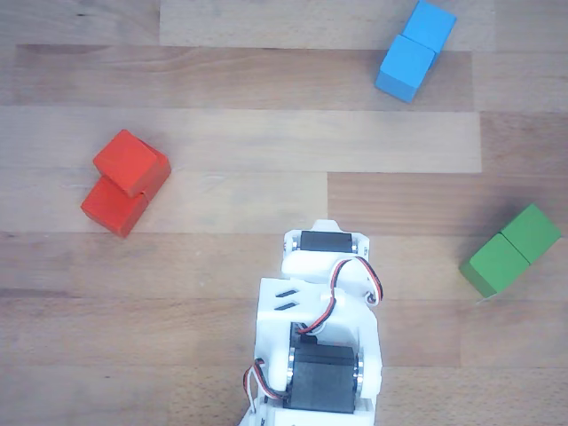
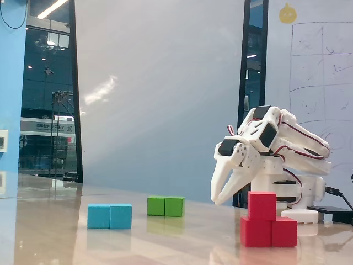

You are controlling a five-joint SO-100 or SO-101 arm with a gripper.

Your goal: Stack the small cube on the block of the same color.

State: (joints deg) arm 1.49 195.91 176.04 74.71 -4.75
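Red on red: the small cube (image 2: 262, 205) sits on top of the block (image 2: 269, 232), a little toward one end of it in the fixed view, so the block's other half shows bare beside it. In the other view the small cube (image 1: 130, 162) covers the far end of the block (image 1: 114, 208) and is turned slightly against it.

My gripper (image 2: 216, 201) hangs in the air with its tips pointing down at the wooden table (image 2: 165, 237). In the fixed view the stack lies just to the right of my tips and lower, and nothing of me touches it. My fingers (image 2: 223, 185) lie close together with no more than a thin slit between them, and they carry nothing. In the other view only my wrist and its motors show, so my fingertips cannot be made out there; the red stack lies up and to the left of my wrist in that view.

Well off from my tips, to the left in the fixed view, stand the green block (image 2: 165, 206) and, further still, the blue block (image 2: 110, 216). In the other view the green block (image 1: 510, 249) is to my right and the blue block (image 1: 415, 50) is ahead and to the right.
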